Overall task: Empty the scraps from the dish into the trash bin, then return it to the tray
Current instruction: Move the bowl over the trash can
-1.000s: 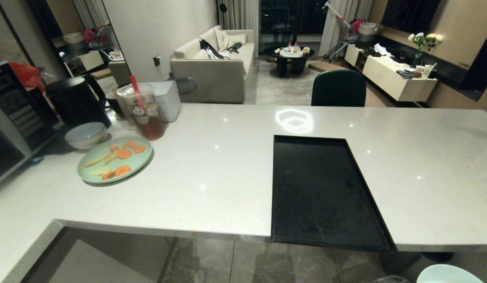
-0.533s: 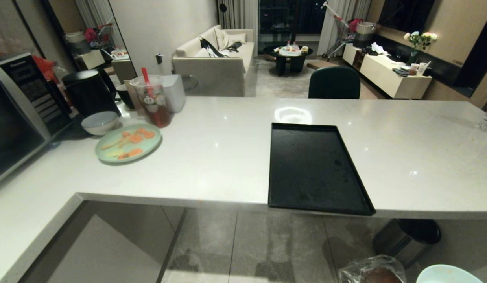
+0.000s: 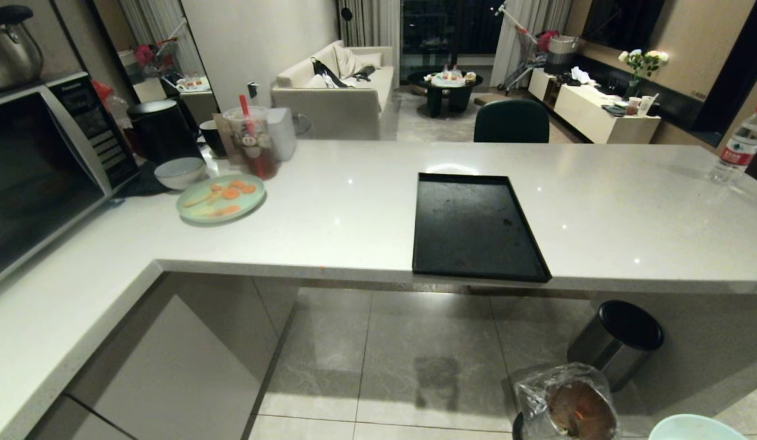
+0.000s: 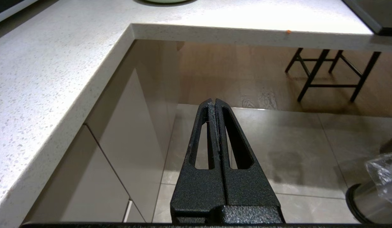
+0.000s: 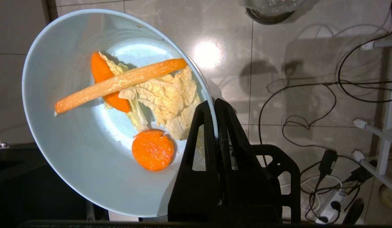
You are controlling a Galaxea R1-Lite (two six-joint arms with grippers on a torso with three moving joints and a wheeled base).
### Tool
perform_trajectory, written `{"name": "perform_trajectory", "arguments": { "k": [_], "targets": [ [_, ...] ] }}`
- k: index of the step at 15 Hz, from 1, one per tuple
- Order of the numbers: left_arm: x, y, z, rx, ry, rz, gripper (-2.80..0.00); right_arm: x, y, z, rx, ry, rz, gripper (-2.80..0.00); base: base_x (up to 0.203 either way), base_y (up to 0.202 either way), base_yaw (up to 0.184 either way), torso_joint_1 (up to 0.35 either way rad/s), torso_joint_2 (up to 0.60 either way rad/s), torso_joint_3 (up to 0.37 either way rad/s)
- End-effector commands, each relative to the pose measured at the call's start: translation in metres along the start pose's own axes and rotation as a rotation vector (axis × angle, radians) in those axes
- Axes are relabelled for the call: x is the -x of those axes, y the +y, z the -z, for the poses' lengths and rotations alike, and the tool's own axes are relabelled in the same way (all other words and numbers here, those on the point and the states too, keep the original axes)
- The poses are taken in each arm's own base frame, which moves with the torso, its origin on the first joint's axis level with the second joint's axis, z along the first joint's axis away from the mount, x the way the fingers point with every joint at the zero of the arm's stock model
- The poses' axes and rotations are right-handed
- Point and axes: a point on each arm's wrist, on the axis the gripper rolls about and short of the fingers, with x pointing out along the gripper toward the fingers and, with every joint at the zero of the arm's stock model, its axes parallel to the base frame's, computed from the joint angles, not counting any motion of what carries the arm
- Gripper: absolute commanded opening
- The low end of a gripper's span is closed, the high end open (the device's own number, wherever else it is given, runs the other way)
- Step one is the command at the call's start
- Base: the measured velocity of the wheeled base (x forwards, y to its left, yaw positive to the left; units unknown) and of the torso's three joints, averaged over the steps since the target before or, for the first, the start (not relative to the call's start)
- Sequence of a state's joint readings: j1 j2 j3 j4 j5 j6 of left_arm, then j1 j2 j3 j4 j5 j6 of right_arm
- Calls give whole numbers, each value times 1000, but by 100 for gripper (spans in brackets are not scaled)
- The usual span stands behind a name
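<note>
- Right gripper [image 5: 215,104] clamped on rim of dish [image 5: 88,126], scraps [image 5: 145,95] inside, above floor near bin [image 3: 568,403].
- Left gripper [image 4: 215,103] closed, empty, parked.
- Best carried over bagged mouth, then tipped slowly.
- Tray [image 3: 476,226] waiting on counter.

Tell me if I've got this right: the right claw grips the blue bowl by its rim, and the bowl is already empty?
Not quite. The right claw does grip the bowl by its rim, but the bowl is not empty: the right wrist view shows carrot pieces and a cabbage leaf inside.
</note>
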State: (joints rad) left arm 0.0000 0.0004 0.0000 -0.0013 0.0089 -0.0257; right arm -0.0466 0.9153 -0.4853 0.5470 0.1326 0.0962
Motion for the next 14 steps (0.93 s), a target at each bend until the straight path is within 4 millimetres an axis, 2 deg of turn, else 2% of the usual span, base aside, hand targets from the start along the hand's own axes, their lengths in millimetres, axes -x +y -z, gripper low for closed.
{"name": "perform_trajectory", "arguments": {
  "k": [1,8,14],
  "targets": [
    [0,0,0,0,-1,0,-280,0,0,0,1,5,-2,-280,0,0,0,0,0,0],
    [0,0,0,0,1,0,-280,1,1,-5,5,0,-5,-280,0,0,0,0,0,0],
    [0,0,0,0,1,0,-280,0,3,-2,30,9,-21,-280,0,0,0,0,0,0]
  ]
}}
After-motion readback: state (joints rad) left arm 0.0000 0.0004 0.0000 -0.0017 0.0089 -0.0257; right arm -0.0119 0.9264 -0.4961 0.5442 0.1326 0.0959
